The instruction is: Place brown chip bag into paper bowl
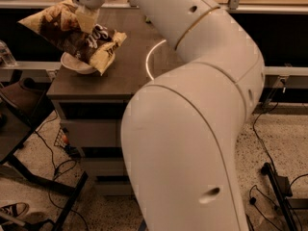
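The brown chip bag (72, 35) hangs tilted over the paper bowl (74, 65), which sits near the left front corner of the dark table (130, 66). The bag's pale yellow lower end reaches past the bowl's right rim, and the bag hides most of the bowl. My gripper (86, 20) comes down from the top of the view and is opening at the bag's upper middle. I cannot tell whether the bag touches the bowl.
My large white arm (192, 105) fills the middle and right of the view and hides the table's right half. A glowing ring mark (154, 57) lies on the tabletop. Drawers sit below the table. A dark stand and cables (43, 162) are on the floor at left.
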Robot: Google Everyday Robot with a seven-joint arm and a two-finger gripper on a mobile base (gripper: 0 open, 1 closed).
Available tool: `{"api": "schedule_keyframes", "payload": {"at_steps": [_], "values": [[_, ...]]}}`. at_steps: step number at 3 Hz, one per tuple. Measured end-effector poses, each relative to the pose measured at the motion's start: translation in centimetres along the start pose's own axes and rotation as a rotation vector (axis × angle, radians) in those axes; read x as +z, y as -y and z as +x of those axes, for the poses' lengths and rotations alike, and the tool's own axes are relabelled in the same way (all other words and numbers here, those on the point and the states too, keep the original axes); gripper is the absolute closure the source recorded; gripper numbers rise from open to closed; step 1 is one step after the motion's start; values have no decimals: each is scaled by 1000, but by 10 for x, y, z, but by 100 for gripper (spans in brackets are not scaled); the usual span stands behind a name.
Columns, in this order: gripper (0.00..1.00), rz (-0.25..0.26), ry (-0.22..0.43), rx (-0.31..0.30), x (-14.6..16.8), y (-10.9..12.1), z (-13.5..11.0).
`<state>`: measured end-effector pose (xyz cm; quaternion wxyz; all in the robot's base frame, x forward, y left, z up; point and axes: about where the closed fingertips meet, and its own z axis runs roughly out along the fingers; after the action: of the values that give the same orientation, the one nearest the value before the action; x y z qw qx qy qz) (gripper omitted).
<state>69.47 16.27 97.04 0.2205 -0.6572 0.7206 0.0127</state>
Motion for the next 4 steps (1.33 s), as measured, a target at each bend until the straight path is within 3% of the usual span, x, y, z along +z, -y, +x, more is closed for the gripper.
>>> {"api": "schedule_keyframes", "payload": {"at_steps": [1, 3, 4], "values": [[51, 3, 7, -2, 5, 1, -3], [4, 6, 13, -4, 11, 3, -7], [0, 6, 15, -4, 14, 3, -8]]}}
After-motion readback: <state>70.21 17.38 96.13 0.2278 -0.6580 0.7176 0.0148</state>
